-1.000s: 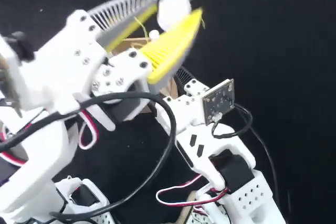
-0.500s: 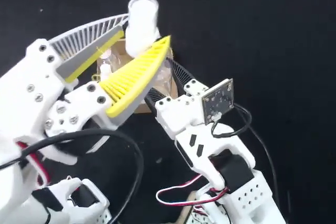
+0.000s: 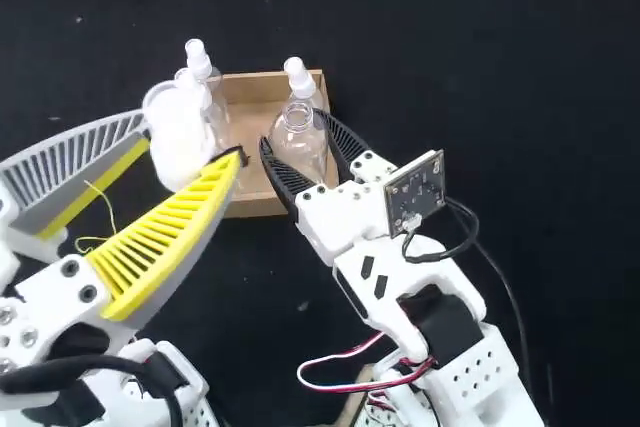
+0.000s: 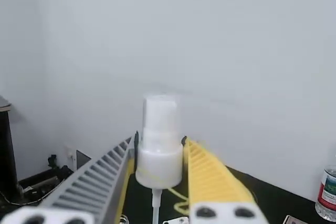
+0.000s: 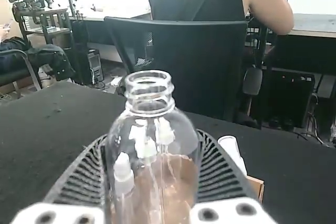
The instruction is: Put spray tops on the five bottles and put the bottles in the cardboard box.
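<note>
Left pincer [image 3: 190, 147] clamps the white plastic spray top [image 4: 159, 150]; we hold the clear open-necked bottle [image 5: 152, 145] upright in the right pincer [image 3: 296, 133], well below it and off to its right.

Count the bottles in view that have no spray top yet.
1: the open bottle, clamped in the right gripper at the cardboard box's near side. The left gripper, holding a spray top, may hide others.

Capped bottles [image 3: 198, 59] stand at both cardboard box [image 3: 255, 97] sides; middle open; uncapped bottle [image 3: 299, 142] overhangs one.
</note>
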Tool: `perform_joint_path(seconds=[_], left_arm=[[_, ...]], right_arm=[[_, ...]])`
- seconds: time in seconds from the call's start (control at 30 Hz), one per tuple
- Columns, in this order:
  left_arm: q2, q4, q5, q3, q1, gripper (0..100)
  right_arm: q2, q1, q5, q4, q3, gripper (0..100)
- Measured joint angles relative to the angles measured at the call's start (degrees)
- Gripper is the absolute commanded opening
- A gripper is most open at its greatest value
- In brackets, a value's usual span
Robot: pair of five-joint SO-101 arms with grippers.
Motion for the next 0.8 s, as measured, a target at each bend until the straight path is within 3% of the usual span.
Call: perform_joint_path(seconds=[0.5, 0.8], left_arm=[[9.4, -6.5, 0.1, 1.8, -0.6, 3], [10.1, -8.4, 11.2, 1.8, -16.3, 3]], right_arm=[[0.0, 0.0, 0.0, 0.0, 1.0, 1.1], [0.0, 0.0, 0.0, 0.0, 1.0, 1.1]])
